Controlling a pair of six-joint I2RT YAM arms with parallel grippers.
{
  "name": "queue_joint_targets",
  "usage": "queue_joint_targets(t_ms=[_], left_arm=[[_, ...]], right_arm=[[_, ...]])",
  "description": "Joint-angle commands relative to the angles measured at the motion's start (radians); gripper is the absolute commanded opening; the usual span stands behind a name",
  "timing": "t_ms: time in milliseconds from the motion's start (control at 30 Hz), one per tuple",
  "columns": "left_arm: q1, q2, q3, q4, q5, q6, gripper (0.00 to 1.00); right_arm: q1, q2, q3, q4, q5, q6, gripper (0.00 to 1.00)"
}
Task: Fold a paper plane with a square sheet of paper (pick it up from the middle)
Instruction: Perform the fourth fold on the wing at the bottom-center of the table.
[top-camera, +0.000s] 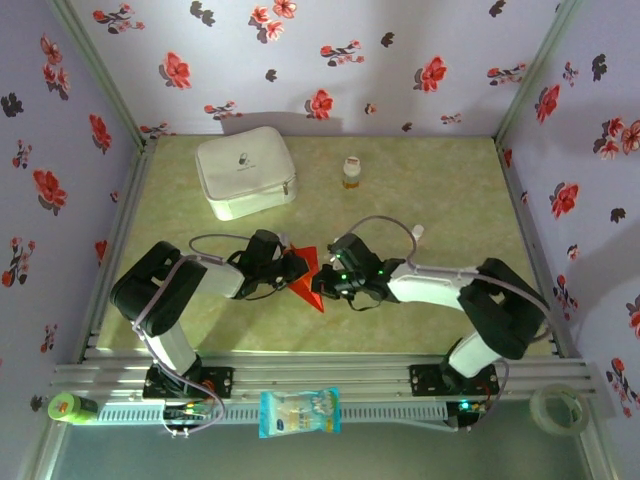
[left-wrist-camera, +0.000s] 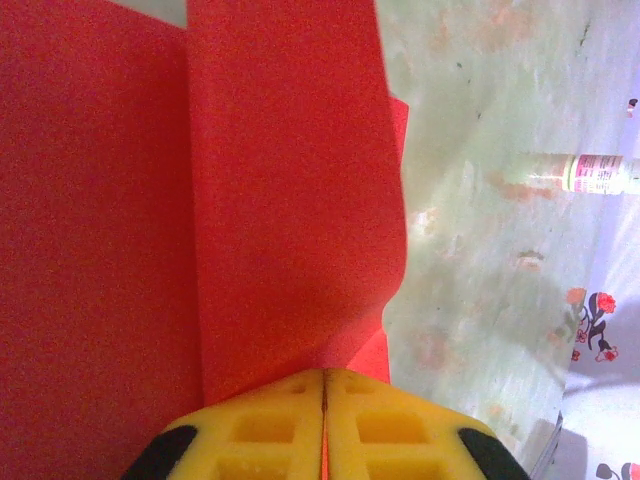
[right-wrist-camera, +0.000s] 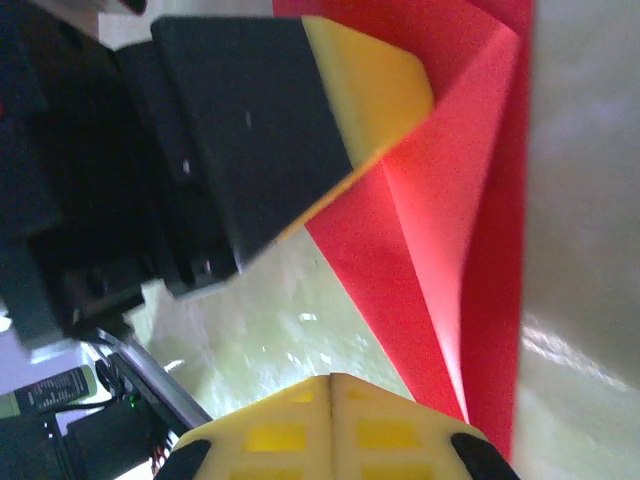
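Partway, I judge: the sheet of paper (top-camera: 310, 285) has several creases and narrows to a point, but it is no finished dart. The left fingers (left-wrist-camera: 270, 425) are closed, pinching a fold between them; the right fingers (right-wrist-camera: 380, 435) are closed and empty, with the paper just beside their tips
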Motion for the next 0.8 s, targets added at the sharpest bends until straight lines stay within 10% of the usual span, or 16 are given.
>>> queue_joint_targets(t_ms=[0,767], left_arm=[[-0.005,0.026,-0.018,-0.043,-0.025,0.003,0.09],[-0.005,0.024,-0.024,-0.044,-0.025,0.004,0.09]], right_arm=[[-0.005,0.06,0.038,0.053,-0.018,0.03,0.03],[-0.008,0.13,-0.089,0.184,-0.058,0.096,0.02]])
